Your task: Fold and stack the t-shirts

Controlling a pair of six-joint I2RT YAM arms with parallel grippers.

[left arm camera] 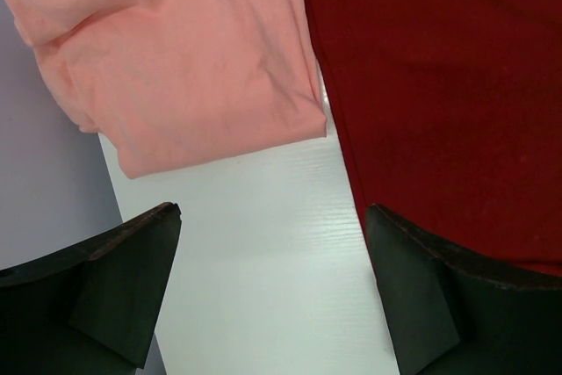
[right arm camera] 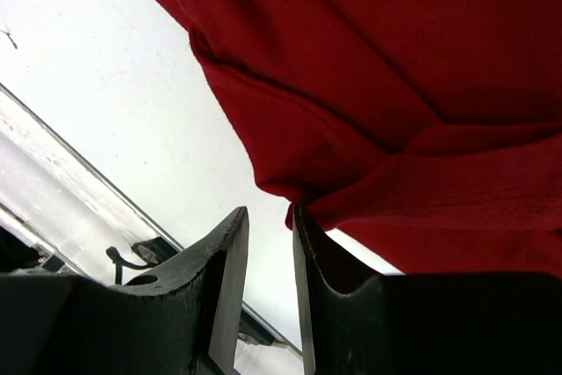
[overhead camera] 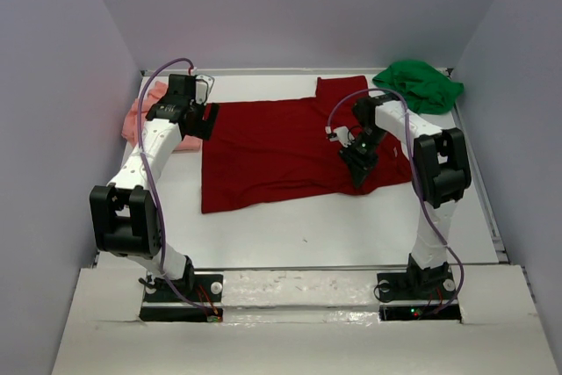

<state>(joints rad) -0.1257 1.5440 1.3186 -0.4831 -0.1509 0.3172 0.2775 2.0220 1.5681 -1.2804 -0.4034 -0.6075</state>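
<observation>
1 dark red shirt — its fold at the narrow right jaws' tips, grip unclear; left jaws wide.

a white table fills the floor of the workspace, its surface matte with a fine grain in the left wrist view. a small dark speck sits on it near the middle front. pale lilac-grey walls close it in: a left wall, a back wall and a right wall. a thin pale rail runs along the table's right edge. a scuffed white front ledge spans the near side.
</observation>
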